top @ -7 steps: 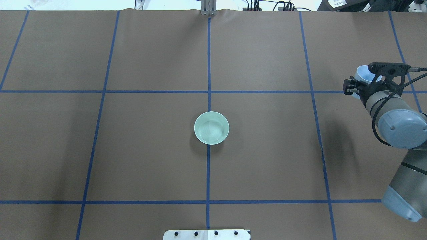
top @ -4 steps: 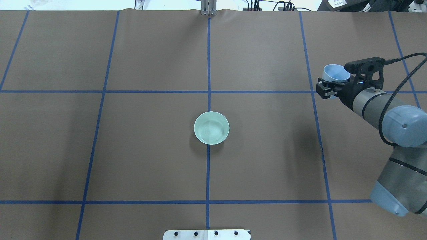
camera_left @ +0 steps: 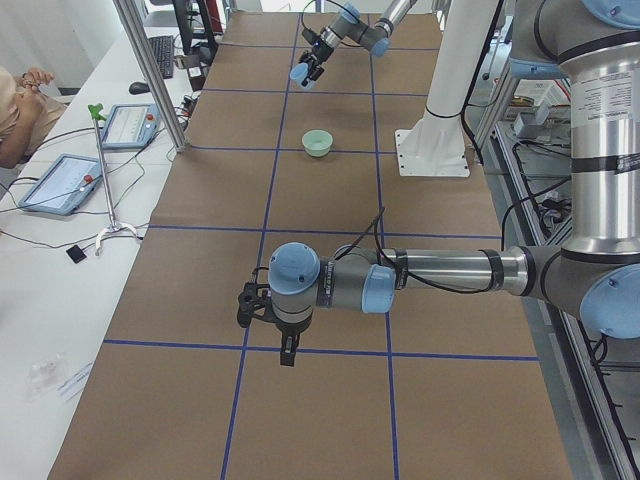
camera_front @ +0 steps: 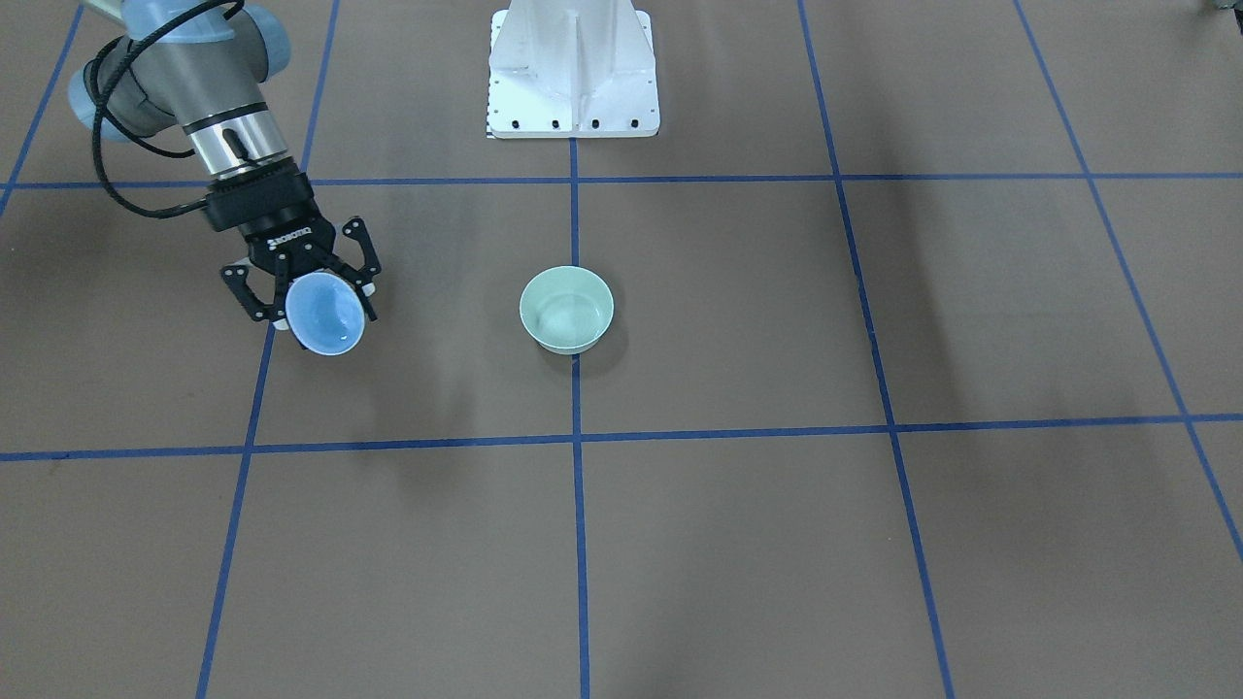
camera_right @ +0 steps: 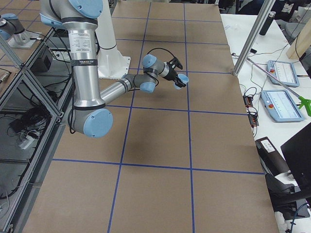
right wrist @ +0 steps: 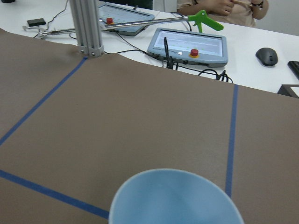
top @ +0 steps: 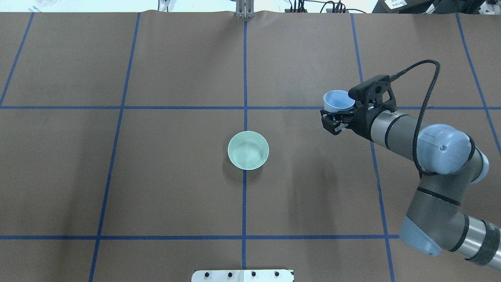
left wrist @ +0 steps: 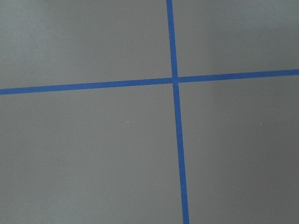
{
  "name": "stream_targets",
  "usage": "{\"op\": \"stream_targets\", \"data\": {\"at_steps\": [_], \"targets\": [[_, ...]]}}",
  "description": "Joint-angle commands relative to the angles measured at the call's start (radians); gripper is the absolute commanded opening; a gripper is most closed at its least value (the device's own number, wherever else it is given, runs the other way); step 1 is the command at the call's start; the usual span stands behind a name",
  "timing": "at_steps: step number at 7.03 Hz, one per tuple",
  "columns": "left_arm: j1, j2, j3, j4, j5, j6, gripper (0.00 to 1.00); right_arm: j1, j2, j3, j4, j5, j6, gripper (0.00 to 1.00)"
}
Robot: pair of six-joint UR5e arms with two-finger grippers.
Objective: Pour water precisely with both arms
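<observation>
My right gripper is shut on a light-blue cup and holds it above the table, to the right of and a little beyond a pale green bowl. In the front-facing view the right gripper has its fingers either side of the cup, with the bowl to the view's right. The cup's rim fills the bottom of the right wrist view. My left gripper shows only in the exterior left view, low over the table; I cannot tell if it is open or shut. The left wrist view shows only brown table and blue tape.
The white pedestal stands at the robot's edge of the table. An aluminium post stands at the far edge. Control tablets and cables lie on the white desk beyond. Blue tape lines grid the brown table.
My right arm has swung left toward the bowl, carrying the blue cup from the table's right edge. The bowl has not moved.
</observation>
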Motion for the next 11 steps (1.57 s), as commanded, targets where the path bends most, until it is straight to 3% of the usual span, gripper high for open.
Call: {"op": "stream_targets", "data": {"at_steps": [1, 3, 5, 8, 11], "targets": [[0.0, 0.013, 0.004, -0.002, 0.0, 0.0, 1.0, -0.058, 0.071, -0.016, -0.002, 0.062, -0.129, 0.0], [0.0, 0.035, 0.003, -0.002, 0.0, -0.002, 1.0, -0.093, 0.139, -0.061, -0.013, 0.122, -0.164, 0.0], [-0.001, 0.061, -0.004, -0.003, 0.0, 0.0, 1.0, -0.13, 0.172, -0.101, -0.051, 0.127, -0.173, 0.0], [-0.002, 0.078, 0.001, -0.003, 0.0, 0.0, 1.0, -0.135, 0.281, -0.084, -0.345, 0.128, -0.208, 0.0], [-0.003, 0.079, 0.003, -0.003, 0.0, 0.0, 1.0, -0.135, 0.336, -0.076, -0.517, 0.128, -0.211, 0.0]]}}
